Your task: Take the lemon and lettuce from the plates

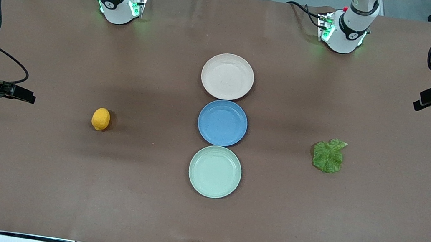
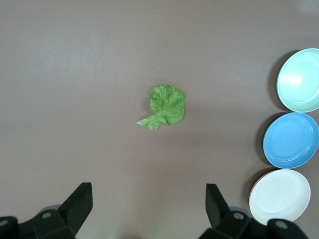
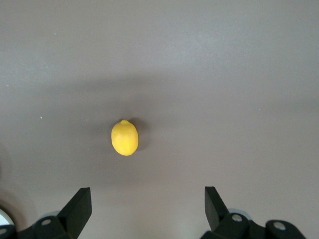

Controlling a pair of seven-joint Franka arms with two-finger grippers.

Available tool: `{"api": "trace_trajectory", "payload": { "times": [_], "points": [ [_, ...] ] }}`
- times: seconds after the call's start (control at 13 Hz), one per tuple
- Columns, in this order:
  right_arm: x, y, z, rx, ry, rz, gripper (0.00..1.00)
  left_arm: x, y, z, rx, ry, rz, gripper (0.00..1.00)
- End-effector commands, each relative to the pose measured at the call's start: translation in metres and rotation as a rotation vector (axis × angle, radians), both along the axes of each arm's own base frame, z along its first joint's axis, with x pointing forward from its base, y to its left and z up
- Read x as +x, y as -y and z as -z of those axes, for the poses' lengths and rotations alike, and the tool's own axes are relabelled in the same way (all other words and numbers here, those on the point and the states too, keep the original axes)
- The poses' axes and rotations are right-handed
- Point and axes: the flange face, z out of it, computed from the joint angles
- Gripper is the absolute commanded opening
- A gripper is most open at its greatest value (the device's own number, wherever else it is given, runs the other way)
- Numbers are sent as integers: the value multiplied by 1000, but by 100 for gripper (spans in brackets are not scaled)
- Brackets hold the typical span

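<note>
The lemon point(image 1: 101, 119) lies on the bare table toward the right arm's end, also in the right wrist view point(image 3: 124, 138). The lettuce point(image 1: 328, 155) lies flat on the bare table toward the left arm's end, also in the left wrist view point(image 2: 163, 107). The beige-pink plate point(image 1: 227, 76) and the mint green plate point(image 1: 214, 171) are both empty. My right gripper point(image 1: 27, 95) is open and empty, high over the table's end, apart from the lemon. My left gripper point(image 1: 423, 99) is open and empty, high over the other end, apart from the lettuce.
An empty blue plate point(image 1: 222, 122) sits between the two other plates in a line at the table's middle. All three also show in the left wrist view: mint point(image 2: 299, 79), blue point(image 2: 291, 140), beige-pink point(image 2: 279, 196). Brown table surface surrounds the lemon and lettuce.
</note>
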Motion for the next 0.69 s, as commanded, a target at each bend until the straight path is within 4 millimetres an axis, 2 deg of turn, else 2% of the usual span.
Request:
{"api": "trace_trajectory", "payload": {
  "times": [0.0, 0.23, 0.46, 0.62],
  "points": [
    [-2, 9, -1, 22, -29, 7, 100, 3, -3, -4, 9, -4, 1, 100],
    [-11, 9, -11, 37, -43, -77, 100, 2, 1, -5, 9, -3, 7, 100],
    [-36, 12, -28, 26, -21, -80, 100, 1, 17, -7, 9, 0, 33, 100],
    [-55, 11, -39, 27, -5, -81, 100, 0, 18, -10, 12, 6, 33, 100]
  ]
}}
